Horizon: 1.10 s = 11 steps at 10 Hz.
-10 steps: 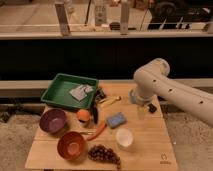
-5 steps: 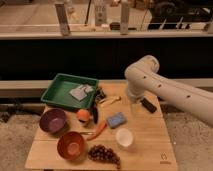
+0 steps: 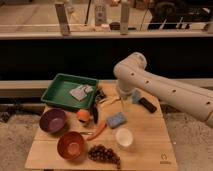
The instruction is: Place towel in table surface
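Pale fingers (image 3: pixel 123 106) spread, empty, abv table (image 3: pixel 146 146)

The towel (image 3: pixel 80 92) is grey-white, tray (image 3: pixel 61 90) green, table surface (image 3: pixel 147 142) light brown, end effector (image 3: pixel 125 106) pale near the blue sponge (image 3: pixel 116 120).

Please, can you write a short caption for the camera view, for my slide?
Open gripper hangs over the table, right of the green tray where the towel lies.

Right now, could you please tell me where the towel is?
In the camera view the towel lies in the green tray at the table's back left; the claw hangs to its right, near the blue sponge.
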{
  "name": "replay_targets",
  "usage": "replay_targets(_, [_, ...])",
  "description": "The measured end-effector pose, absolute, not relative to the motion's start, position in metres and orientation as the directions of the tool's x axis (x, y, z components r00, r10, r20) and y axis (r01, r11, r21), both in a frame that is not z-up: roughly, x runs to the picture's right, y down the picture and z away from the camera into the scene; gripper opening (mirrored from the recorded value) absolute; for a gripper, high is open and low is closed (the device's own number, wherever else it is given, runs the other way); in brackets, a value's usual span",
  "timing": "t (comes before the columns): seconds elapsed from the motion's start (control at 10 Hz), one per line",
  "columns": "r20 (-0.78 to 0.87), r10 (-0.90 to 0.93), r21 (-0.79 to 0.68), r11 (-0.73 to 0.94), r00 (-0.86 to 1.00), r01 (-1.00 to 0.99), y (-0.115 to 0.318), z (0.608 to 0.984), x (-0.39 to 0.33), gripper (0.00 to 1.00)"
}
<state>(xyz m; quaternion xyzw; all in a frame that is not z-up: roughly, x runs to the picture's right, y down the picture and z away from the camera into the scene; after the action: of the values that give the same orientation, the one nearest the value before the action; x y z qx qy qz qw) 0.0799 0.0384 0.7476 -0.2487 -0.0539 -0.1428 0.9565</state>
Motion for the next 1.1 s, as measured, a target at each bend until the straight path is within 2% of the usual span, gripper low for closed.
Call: replay_targets(1.1, [0.25, -0.307, -0.427, 0.816, 0.918, 0.389, 0.015, 0.769, 0.017, 0.8])
